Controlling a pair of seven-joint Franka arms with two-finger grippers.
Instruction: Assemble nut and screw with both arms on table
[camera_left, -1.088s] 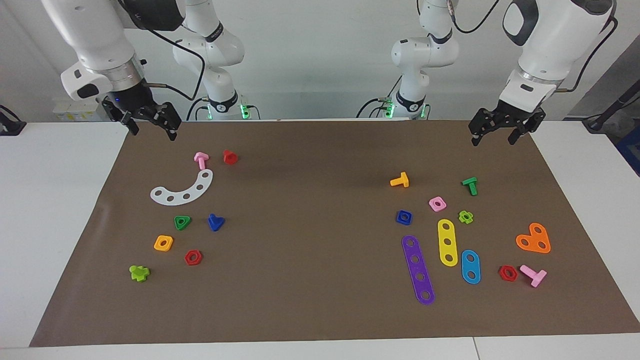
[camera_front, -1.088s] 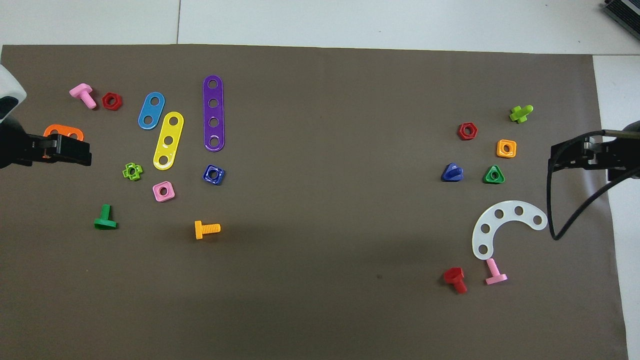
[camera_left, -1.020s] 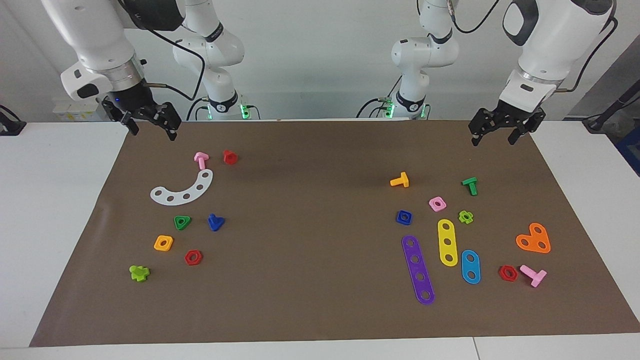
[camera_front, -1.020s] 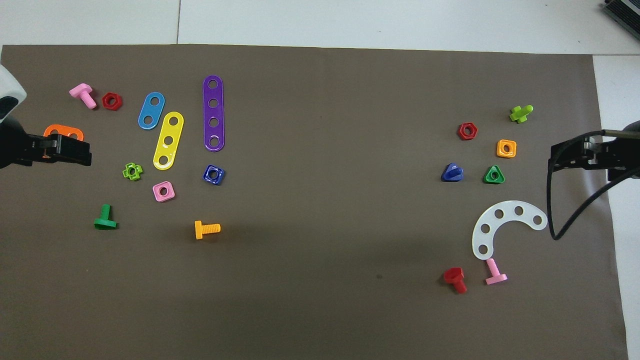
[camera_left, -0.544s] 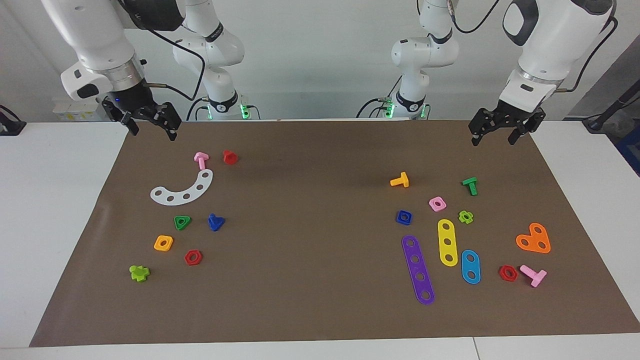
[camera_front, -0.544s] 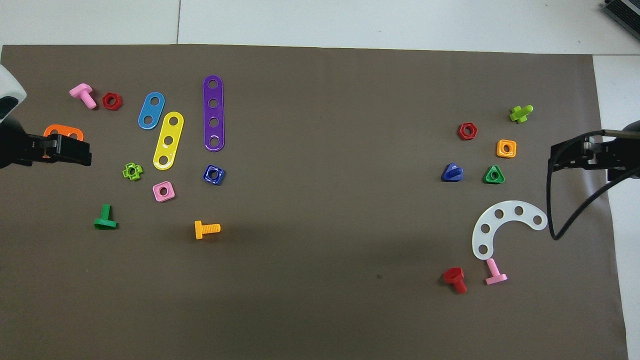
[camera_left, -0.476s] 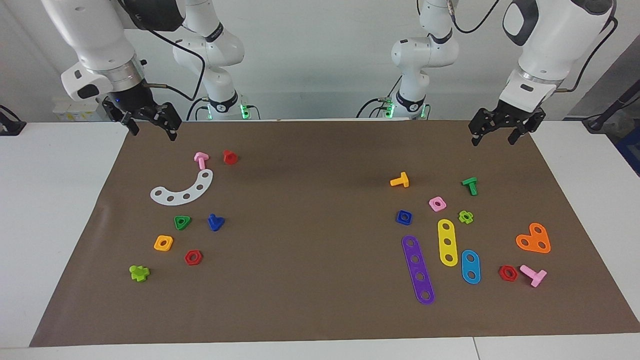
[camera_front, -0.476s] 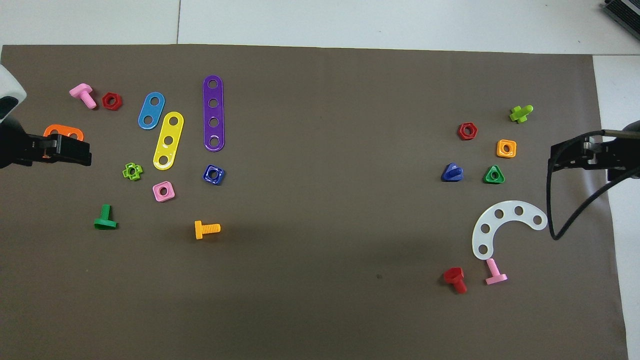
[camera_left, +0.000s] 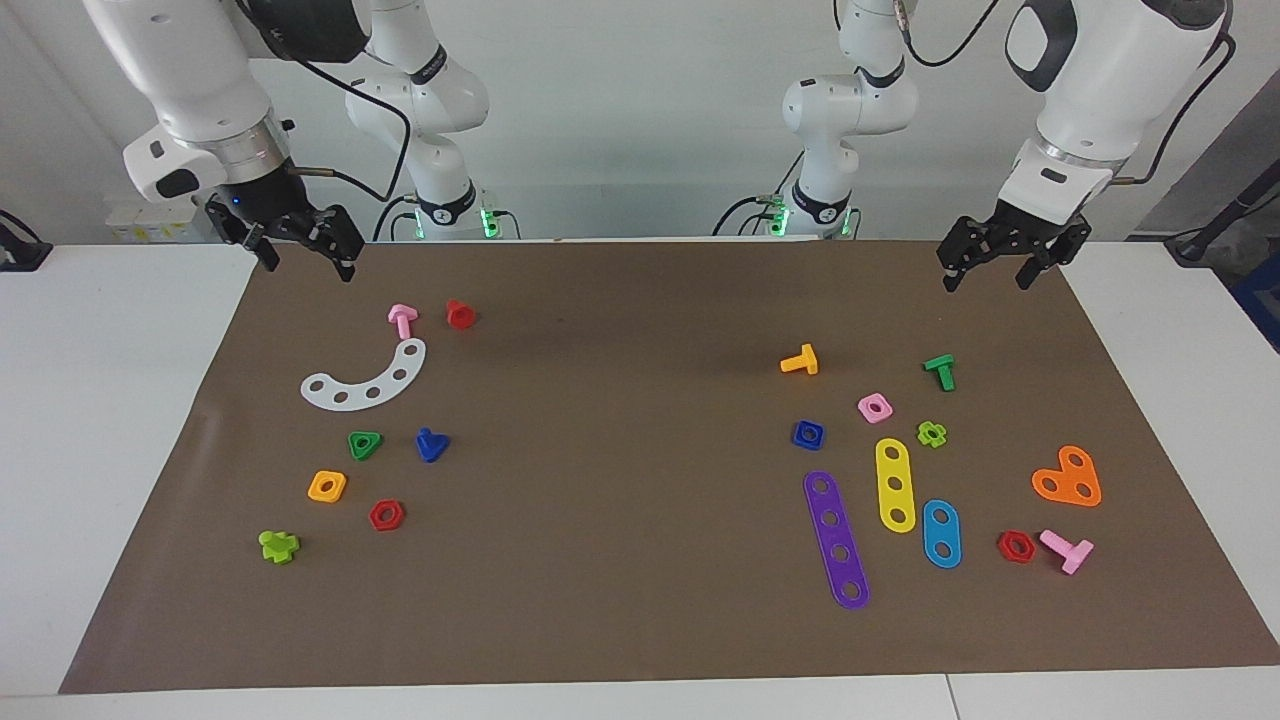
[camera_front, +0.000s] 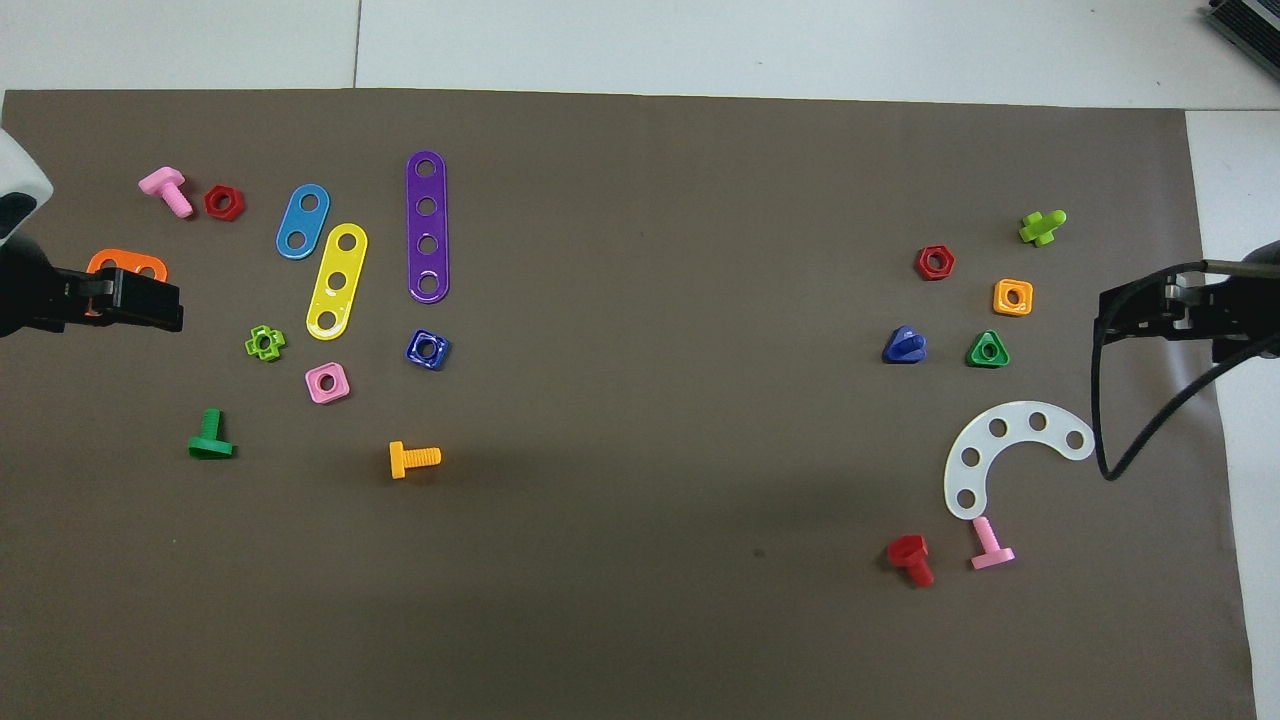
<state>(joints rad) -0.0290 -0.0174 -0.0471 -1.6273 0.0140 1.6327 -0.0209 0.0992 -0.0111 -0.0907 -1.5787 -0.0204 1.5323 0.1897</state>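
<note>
The blue square nut lies on the brown mat toward the left arm's end of the table, beside the purple strip's nearer end. The dark-blue screw lies toward the right arm's end, beside the green triangular nut. My left gripper hangs open and empty over the mat's end on its own side. My right gripper hangs open and empty over the mat's other end. Both arms wait, apart from the parts.
Near the nut lie a pink square nut, orange screw, green screw, and purple, yellow and blue strips. Near the screw lie a white arc, orange-yellow nut and red nut.
</note>
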